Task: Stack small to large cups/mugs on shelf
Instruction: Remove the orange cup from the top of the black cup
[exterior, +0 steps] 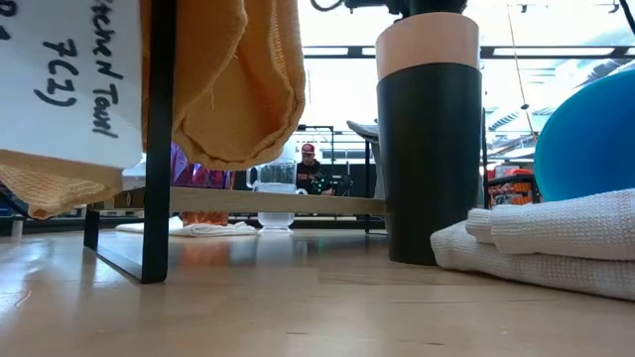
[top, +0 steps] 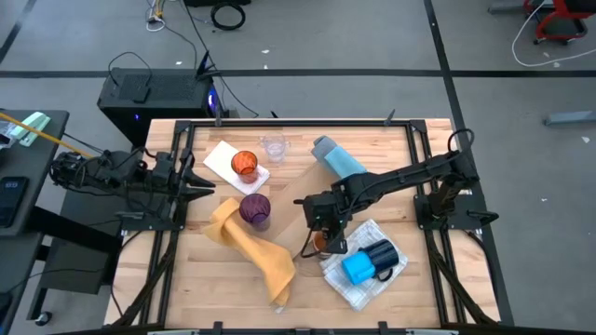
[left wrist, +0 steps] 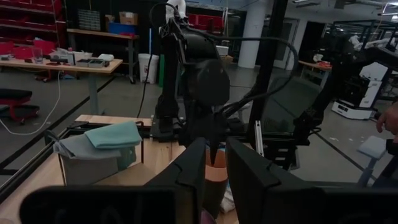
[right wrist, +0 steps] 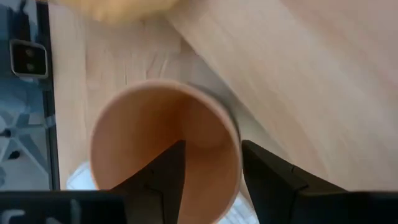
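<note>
Right claw (right wrist: 211,171), fingers apart astride black cup (exterior: 429,139) rim beside blue mug (top: 358,269): light, stiff, slippery; pinch wall.

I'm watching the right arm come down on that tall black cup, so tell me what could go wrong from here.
1. The right gripper has its jaws open astride the rim of the black cup, one inside; a skewed close could tip this tall cup.
2. The white towel lies right beside its base, so a tipping cup could catch there or knock the blue mug.
</note>
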Robot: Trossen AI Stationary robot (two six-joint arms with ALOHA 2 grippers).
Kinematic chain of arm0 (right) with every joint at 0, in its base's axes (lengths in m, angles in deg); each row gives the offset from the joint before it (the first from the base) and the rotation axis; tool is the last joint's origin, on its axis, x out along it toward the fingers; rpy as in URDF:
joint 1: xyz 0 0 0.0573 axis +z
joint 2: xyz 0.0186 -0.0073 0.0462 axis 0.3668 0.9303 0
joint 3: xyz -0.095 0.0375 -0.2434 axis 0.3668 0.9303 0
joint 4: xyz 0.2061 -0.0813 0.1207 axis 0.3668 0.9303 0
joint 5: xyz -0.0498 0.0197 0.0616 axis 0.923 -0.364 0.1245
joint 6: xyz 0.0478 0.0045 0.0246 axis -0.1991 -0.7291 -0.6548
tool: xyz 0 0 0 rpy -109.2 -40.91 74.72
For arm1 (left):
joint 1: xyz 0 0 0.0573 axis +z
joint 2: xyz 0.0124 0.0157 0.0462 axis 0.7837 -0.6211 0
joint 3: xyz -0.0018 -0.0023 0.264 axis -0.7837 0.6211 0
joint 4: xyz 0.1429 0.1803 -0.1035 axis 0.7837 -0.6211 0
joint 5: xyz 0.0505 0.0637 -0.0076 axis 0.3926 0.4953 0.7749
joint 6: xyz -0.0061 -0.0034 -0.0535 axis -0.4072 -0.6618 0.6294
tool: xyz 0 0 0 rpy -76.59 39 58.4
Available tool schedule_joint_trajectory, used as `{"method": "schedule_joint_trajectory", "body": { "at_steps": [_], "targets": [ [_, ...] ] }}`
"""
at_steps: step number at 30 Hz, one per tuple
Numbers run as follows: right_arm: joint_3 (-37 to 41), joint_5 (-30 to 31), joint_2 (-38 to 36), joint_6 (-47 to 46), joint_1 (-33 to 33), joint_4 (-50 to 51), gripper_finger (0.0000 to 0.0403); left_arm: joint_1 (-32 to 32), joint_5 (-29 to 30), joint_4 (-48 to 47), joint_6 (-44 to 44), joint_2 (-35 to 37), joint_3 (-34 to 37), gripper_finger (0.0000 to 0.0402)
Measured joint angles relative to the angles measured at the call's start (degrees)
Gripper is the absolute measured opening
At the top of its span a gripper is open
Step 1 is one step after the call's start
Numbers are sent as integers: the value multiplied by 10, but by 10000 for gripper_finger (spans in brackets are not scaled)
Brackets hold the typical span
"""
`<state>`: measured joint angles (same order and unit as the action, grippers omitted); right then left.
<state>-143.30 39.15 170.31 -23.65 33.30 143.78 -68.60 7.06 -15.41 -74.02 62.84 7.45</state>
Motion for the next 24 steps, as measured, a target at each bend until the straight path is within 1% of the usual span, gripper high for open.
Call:
{"method": "schedule_joint_trajectory", "body": {
  "at_steps": [3,6,8,11,12,18,24],
  "targets": [
    [6,-1,2,-13,0,-5,156,0,0,-1,0,0,0,67],
    [6,-1,2,-15,0,-8,135,0,0,-5,0,0,0,71],
    [6,-6,1,-16,0,-7,105,0,0,-5,0,0,0,74],
    [6,-11,0,-15,0,-7,32,0,0,-9,0,0,0,75],
    [6,-14,0,-15,-1,-4,18,0,0,-9,0,0,0,74],
    [5,-23,-1,-24,0,-5,7,0,0,-11,-1,0,0,67],
    [-10,-14,-1,-26,0,-3,5,0,0,-11,-1,0,0,74]
  ]
}}
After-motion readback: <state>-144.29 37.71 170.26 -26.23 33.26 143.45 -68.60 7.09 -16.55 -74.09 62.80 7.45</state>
